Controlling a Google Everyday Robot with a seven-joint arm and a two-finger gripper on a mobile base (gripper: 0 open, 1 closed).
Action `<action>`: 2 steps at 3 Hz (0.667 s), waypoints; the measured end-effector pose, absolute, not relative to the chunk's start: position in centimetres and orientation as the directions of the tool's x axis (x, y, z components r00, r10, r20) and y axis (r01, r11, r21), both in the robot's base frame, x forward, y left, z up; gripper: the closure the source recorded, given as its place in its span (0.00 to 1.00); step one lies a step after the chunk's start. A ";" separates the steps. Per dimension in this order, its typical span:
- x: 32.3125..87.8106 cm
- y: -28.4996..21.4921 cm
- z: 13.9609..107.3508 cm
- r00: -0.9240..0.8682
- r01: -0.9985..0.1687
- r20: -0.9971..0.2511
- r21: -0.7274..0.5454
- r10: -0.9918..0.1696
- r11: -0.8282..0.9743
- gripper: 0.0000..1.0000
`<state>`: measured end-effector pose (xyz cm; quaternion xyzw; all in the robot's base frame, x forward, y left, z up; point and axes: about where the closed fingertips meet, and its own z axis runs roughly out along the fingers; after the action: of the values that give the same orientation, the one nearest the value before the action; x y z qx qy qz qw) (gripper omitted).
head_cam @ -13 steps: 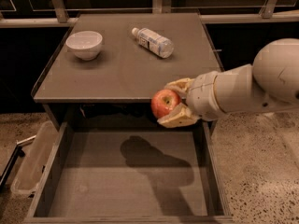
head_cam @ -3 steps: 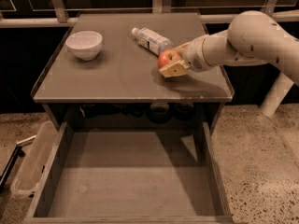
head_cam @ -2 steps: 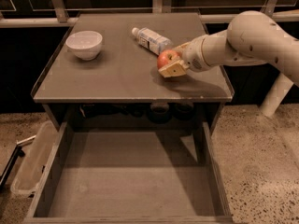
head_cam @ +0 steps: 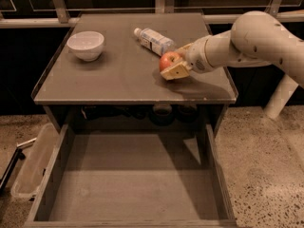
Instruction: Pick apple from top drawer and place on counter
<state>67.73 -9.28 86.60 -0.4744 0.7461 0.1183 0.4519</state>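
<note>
Currently the gripper (head_cam: 176,60) is low at three o'clock on the worktop (head_cam: 118,82). Its fingers (head_cam: 175,71) are opening around the apple (head_cam: 168,61); the drawer (head_cam: 128,184) stands open.

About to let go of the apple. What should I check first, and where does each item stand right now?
1. The apple is over the counter and out of the top drawer: ok.
2. The gripper, at the counter's right side, is opening around the apple: ok.
3. Underside of the apple resting on the counter: cannot tell.
4. Gap between the apple and the water bottle lying just behind it: ok, but close.
5. The apple sits inside the counter's front and right edges: ok.
6. The white bowl is far to the left, out of the way: ok.
</note>
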 end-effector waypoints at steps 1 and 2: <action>67.7 -9.3 86.6 -0.141 -0.815 -0.787 -0.252 -0.601 0.522 0.11; 67.7 -9.2 86.6 -0.141 -0.815 -0.787 -0.252 -0.601 0.521 0.00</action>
<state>67.73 -9.22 86.59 -0.4747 0.7460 0.1185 0.4517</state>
